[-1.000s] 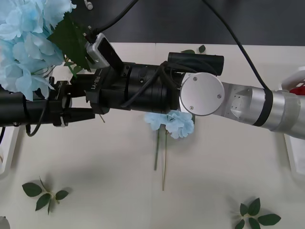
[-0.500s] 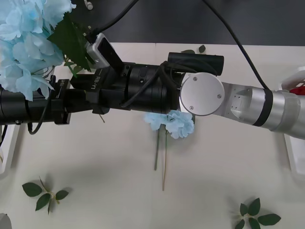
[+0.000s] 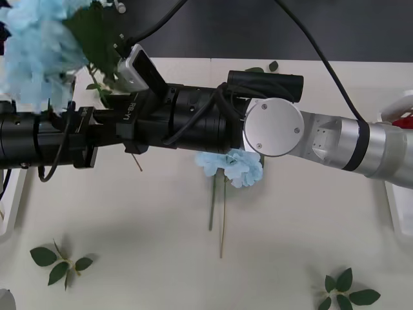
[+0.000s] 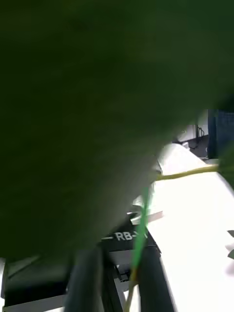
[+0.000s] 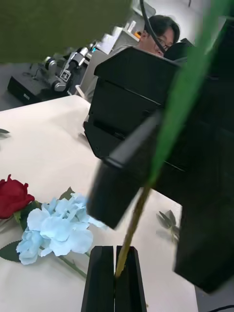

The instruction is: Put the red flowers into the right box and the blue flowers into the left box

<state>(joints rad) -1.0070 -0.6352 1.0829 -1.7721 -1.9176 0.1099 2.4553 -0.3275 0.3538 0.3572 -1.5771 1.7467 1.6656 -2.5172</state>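
The robot was partway through, nowhere near finished as far as anyone could see. The left gripper sat over the left side of the table, shut tight on the thin stem of a blue flower cluster, and the left wrist view showed the two black fingers pressed together with the stem between them. The bloom was up in the air at the far left, over the side where the left box poked in at the edge, but it wasn't in the box yet.

The right gripper had reached all the way across from the right and was crowded right up against the same stem. A big leaf blocked its wrist camera, but its fingers were opening.

What was left: a second blue flower lay on the table under the right arm, stem pointing toward the robot, and the left wrist view showed a red rose lying just beside it. Both needed sorting.

Over at the right edge, the right box had a bit of red in it, so probably at least one rose was done. How many, the pictures didn't say. A couple of loose leaf sprigs sat on the near table.
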